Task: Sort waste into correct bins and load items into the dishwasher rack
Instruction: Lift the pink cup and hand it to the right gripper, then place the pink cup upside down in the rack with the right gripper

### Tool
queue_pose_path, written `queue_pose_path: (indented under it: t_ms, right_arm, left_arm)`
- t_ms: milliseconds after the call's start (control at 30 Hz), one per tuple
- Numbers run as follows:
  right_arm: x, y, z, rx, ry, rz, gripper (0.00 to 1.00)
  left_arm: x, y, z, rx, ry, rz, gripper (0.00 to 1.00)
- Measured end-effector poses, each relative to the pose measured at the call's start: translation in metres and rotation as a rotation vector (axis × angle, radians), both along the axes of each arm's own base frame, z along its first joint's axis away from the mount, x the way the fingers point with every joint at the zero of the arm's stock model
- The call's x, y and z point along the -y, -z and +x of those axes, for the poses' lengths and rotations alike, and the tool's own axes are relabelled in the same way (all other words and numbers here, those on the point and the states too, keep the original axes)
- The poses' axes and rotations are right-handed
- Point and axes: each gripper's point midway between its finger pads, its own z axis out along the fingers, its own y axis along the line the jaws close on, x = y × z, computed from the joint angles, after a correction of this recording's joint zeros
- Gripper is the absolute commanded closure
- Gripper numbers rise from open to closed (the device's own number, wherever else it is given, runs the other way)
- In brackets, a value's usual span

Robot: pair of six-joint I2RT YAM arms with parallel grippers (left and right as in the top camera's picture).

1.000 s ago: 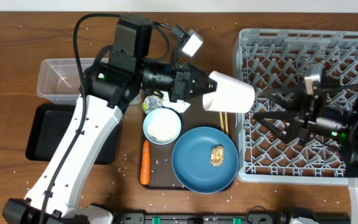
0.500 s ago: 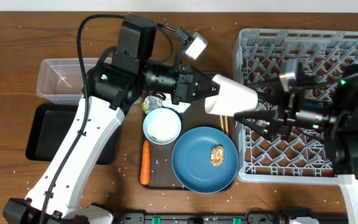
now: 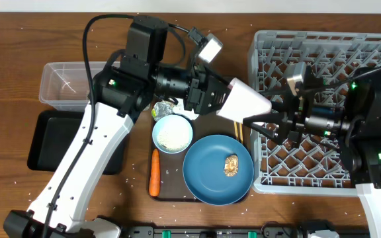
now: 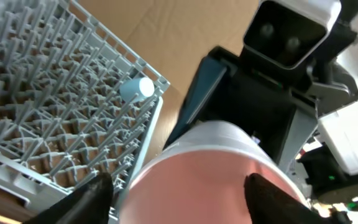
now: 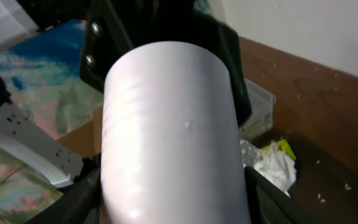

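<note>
The small pink cup (image 3: 247, 102) hangs on its side in the air between the brown serving tray and the dishwasher rack (image 3: 329, 46). My right gripper (image 3: 260, 112) is shut on its base end, and in the right wrist view both fingers press the sides of the cup (image 5: 169, 124). My left gripper (image 3: 222, 99) is still round the cup's rim, but its jaws stand open. The left wrist view shows a gap between the left finger (image 4: 95, 199) and the cup (image 4: 210, 168).
The brown serving tray (image 3: 170, 192) holds a blue plate (image 3: 207, 178) with a brown lump (image 3: 231, 165), a bowl of rice (image 3: 172, 133), a carrot (image 3: 155, 173), a crumpled wrapper (image 3: 166, 108) and chopsticks (image 3: 238, 131). A clear tub (image 3: 61, 82) and a black tray (image 3: 51, 142) sit at the left.
The right arm came left from over the rack and closed on the cup. The left gripper's jaws then opened off it. The cup shifted slightly right.
</note>
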Motion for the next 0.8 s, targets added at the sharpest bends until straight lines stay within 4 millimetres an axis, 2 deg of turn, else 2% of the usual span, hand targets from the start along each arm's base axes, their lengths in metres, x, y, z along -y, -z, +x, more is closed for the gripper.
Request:
queue_pose_path:
  t_ms: [100, 200, 267, 400, 567, 800]
  right_arm:
    - [0.006, 0.003, -0.001, -0.008, 0.064, -0.035, 0.56]
    - [0.02, 0.007, 0.001, -0.027, 0.175, -0.08, 0.55]
    - [0.036, 0.013, 0.005, -0.06, 0.285, -0.113, 0.54]
    - [0.08, 0.026, 0.014, -0.15, 0.531, -0.164, 0.54]
    - [0.152, 0.052, 0.02, -0.345, 0.899, -0.183, 0.57]
    - [0.254, 0.086, -0.001, -0.638, 1.417, -0.099, 0.53]
  left_arm:
    - [-0.002, 0.005, 0.01, 0.015, -0.049, 0.027, 0.05]
    - [-0.005, 0.015, 0.023, 0.02, -0.129, 0.084, 0.02]
    - [-0.008, 0.024, 0.032, 0.016, -0.19, 0.134, 0.01]
    - [-0.019, 0.042, 0.049, 0.014, -0.306, 0.232, 0.01]
    - [-0.028, 0.055, 0.056, 0.003, -0.373, 0.302, 0.01]
    - [-0.033, 0.063, 0.057, -0.016, -0.399, 0.345, 0.01]
